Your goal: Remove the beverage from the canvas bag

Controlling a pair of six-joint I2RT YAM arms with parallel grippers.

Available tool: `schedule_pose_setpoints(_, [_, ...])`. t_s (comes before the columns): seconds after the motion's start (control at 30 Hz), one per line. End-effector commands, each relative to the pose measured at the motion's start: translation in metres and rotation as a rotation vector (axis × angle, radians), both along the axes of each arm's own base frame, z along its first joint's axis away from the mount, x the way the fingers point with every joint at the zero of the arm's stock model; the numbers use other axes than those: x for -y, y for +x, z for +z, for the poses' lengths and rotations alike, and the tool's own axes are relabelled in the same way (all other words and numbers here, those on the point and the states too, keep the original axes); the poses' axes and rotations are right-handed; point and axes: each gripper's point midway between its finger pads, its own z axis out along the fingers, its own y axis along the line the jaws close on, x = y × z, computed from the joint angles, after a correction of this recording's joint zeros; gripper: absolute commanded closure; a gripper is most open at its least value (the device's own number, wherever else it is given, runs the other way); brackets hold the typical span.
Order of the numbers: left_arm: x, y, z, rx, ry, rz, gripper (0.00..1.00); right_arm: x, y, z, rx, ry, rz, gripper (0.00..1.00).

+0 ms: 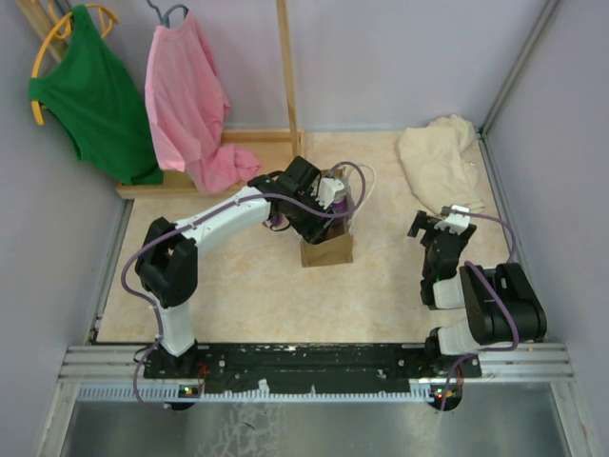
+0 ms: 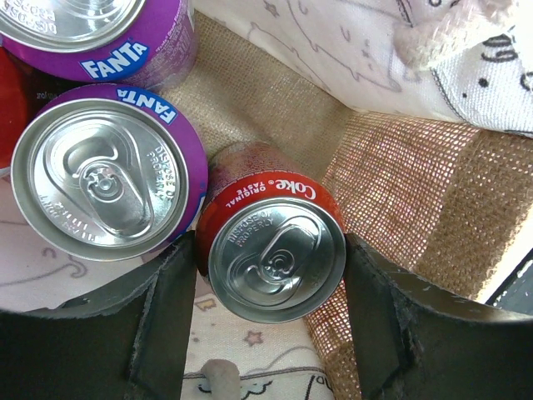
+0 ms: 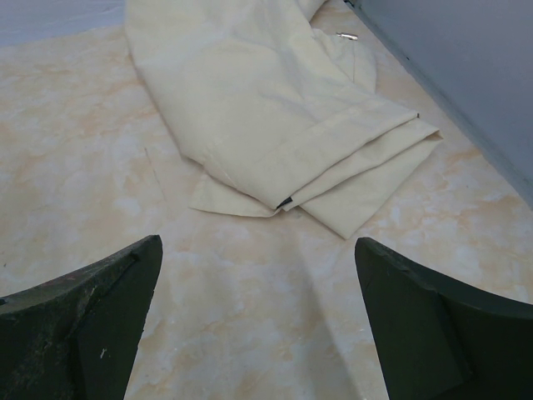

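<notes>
The left fingers reach down inside the canvas bag and appear clamped on an upright Coke can, one against each flank. Just outside one finger stands a purple Fanta can, close beside the Coke, with a second Fanta can farther ahead. The tab is unbroken, so the Coke is likely full: fairly heavy, rigid yet dentable, its painted wall slick. A firm hold on the body, then a straight lift, seems wisest — the bag's soft woven wall lies right beside the other finger and could drag. The right fingers stand wide apart over the table, holding nothing — a folded cream cloth lies ahead of them.
</notes>
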Motion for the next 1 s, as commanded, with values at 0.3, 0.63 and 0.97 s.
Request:
schedule_pose_setpoints(0.3, [0.003, 0.002, 0.039, 0.074, -0.036, 0.025, 1.0, 0.001, 0.004, 0.012, 0.043, -0.012, -0.005, 0.01])
schedule_pose_setpoints(0.63, [0.023, 0.031, 0.152, 0.33, -0.232, 0.019, 1.0, 0.001, 0.004, 0.012, 0.044, -0.012, -0.005, 0.01])
schedule_pose_setpoints(0.97, [0.023, 0.04, 0.166, 0.366, -0.218, 0.026, 1.0, 0.001, 0.004, 0.012, 0.044, -0.012, -0.005, 0.01])
